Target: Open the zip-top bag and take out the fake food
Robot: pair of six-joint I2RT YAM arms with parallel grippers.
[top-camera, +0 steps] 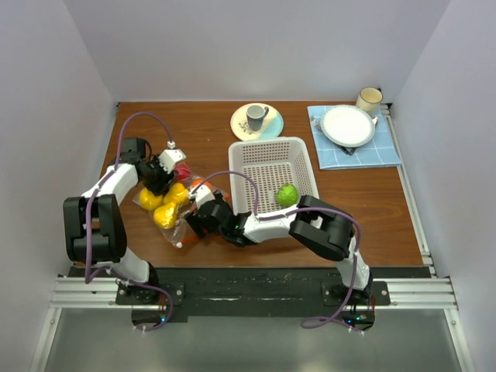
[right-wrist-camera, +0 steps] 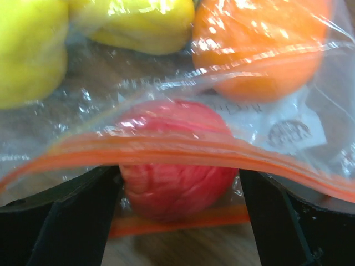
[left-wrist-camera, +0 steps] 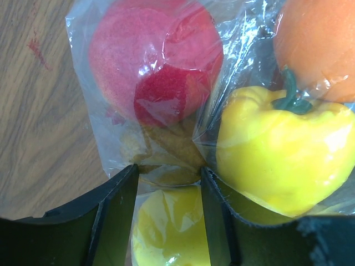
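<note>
— Where is the zip-top bag point(top-camera: 167, 211) to be found?

— It is laid on the table point(top-camera: 372, 209) to the left of the white basket point(top-camera: 267, 149), off the basket's near left corner. Most of the fake food point(top-camera: 169, 215) is seen inside it: yellow pieces, an orange piece point(right-wrist-camera: 260, 50) and a fuzzy red piece point(left-wrist-camera: 152, 61).

— Is anything held by the basket?

— One green fruit point(top-camera: 287, 194) is seen in it, by its near right corner.

— How is the right claw point(right-wrist-camera: 178, 188) set?

— It is placed at the bag end nearest the basket. The bag's mouth is parted there. One orange-red zip strip point(right-wrist-camera: 177, 145) is draped across the front of the black fingers point(right-wrist-camera: 66, 221), and the other is seen lower down between them. A red fruit point(right-wrist-camera: 177, 177) is not yet grasped, but is set between the open fingers.

— And the left claw point(left-wrist-camera: 169, 185)?

— It is planted on the bag end farthest from the basket. Its fingers point(left-wrist-camera: 113, 216) are set narrowly apart, with bag film and a yellow piece point(left-wrist-camera: 169, 233) seen between them. Whether anything is gripped cannot be told.

— What else is carried by the table?

— Just beyond the basket's far edge, a plate point(top-camera: 273, 130) with a grey cup point(top-camera: 256, 116) is set. To the basket's far right, a blue cloth point(top-camera: 387, 151) is spread under a white plate point(top-camera: 348, 125), with a cream mug point(top-camera: 369, 99) behind.
</note>
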